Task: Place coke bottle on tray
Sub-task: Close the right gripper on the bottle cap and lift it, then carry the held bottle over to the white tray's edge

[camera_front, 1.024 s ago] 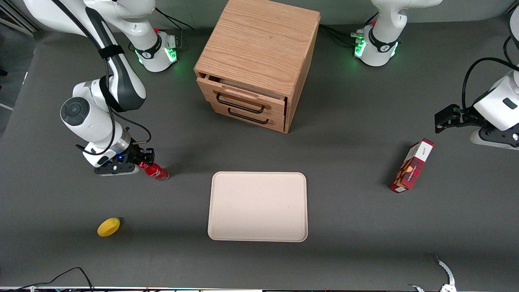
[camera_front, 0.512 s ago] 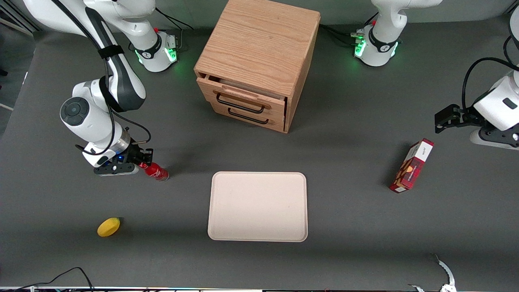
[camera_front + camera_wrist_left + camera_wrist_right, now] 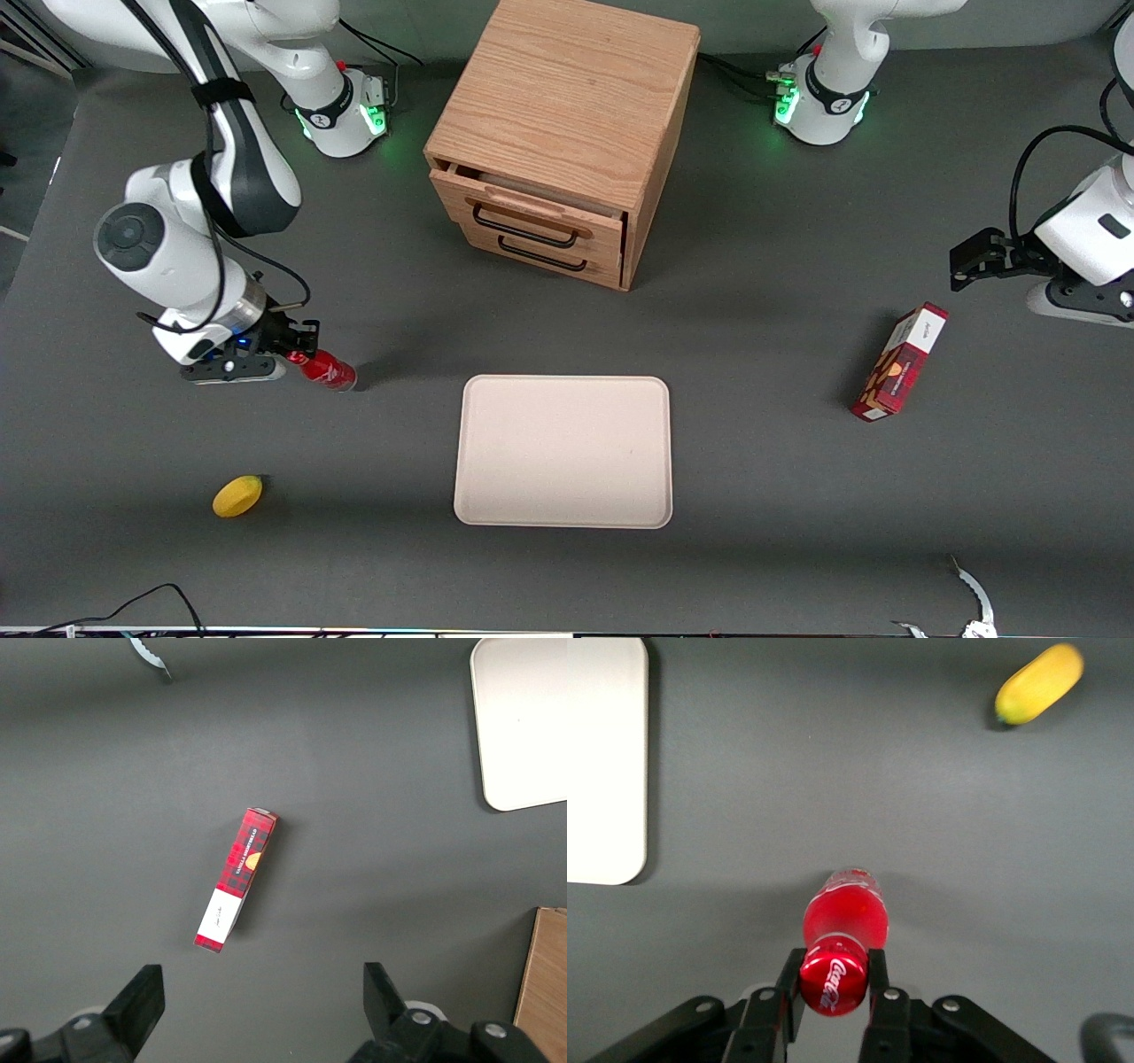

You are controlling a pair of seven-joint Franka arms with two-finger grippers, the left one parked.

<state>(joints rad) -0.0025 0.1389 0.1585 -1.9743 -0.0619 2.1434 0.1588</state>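
**Transfer of Clamped Bottle to Tray**

The gripper (image 3: 295, 355) sits at centre-left of the front view, its fingers (image 3: 790, 985) clamped on the red cap of the coke bottle (image 3: 324, 369). The bottle hangs tilted from the fingers, above the grey bench (image 3: 780, 461) in the front view; whether its clear base touches the surface cannot be told. The wrist view shows the cap seated squarely between the two fingers.

Procedure, as judged from the present state:
1. Raise the bottle enough to clear the low rim of the tray (image 3: 563, 452), at centre frame.
2. Carry it level toward the tray; a cap-only grip allows the body to swing, so move slowly.
3. Set it down inside the rim, away from the edges, then release.

Surroundings: the bench is a dark matte sheet. A wooden drawer cabinet (image 3: 567, 133) stands at upper centre, a yellow lemon (image 3: 237, 495) at lower left, a red carton (image 3: 899, 361) at right. None lies on the path to the tray.
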